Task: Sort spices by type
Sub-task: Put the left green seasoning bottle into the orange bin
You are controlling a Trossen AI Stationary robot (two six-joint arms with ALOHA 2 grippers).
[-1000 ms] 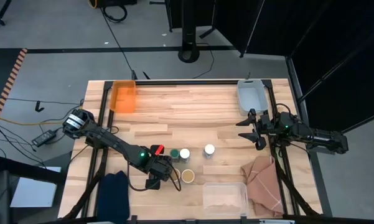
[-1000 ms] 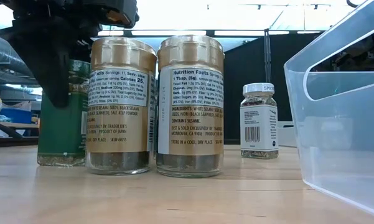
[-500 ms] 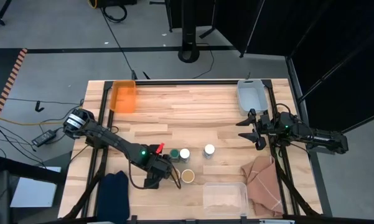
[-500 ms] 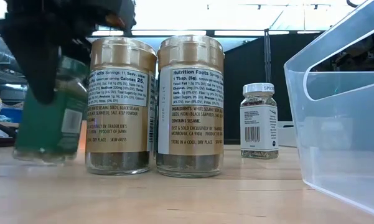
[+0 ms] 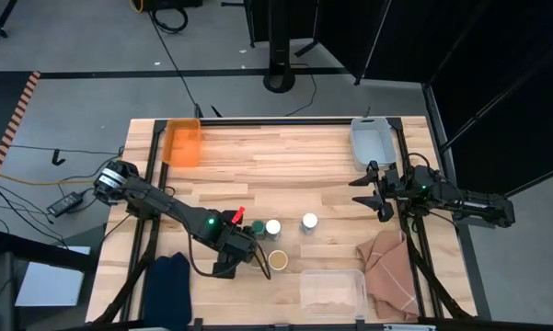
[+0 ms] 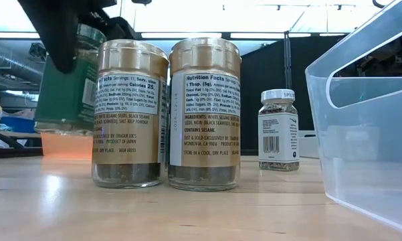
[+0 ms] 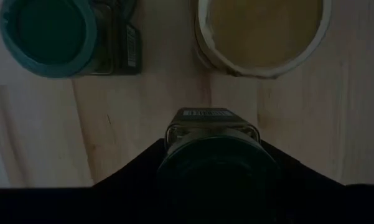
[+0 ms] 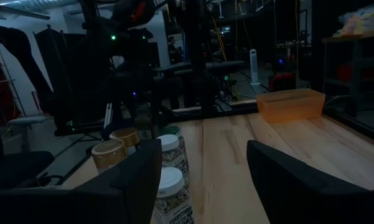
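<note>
Nearest the table's front edge, a clear plastic bin [image 5: 332,291] sits with something pale lying in its bottom, a folded tan cloth [image 5: 386,267] to one side and a dark blue cloth [image 5: 168,283] to the other. Just behind the bin stand 2 tan-lidded jars [image 6: 130,114] side by side, both holding a dark seed mix at the bottom. The left gripper [image 5: 237,246] is clamped tight on a green-lidded jar [image 6: 70,84], which hangs tilted and clear of the wood in the low view. Below it, the left wrist view shows 1 more green lid [image 7: 48,34] and 1 tan lid. Farther back stand 2 white-lidded jars [image 5: 273,227], near each other and filled with a speckled herb blend. That makes 6 jars counted. The right gripper [image 5: 377,191] waits over the table's right side, fingers parted and empty. At the far edge of the wooden table [image 5: 285,156] sit an orange bin [image 5: 183,142] and a grey bin [image 5: 372,140]. Beyond lie grey floor, cables and dark curtains.
</note>
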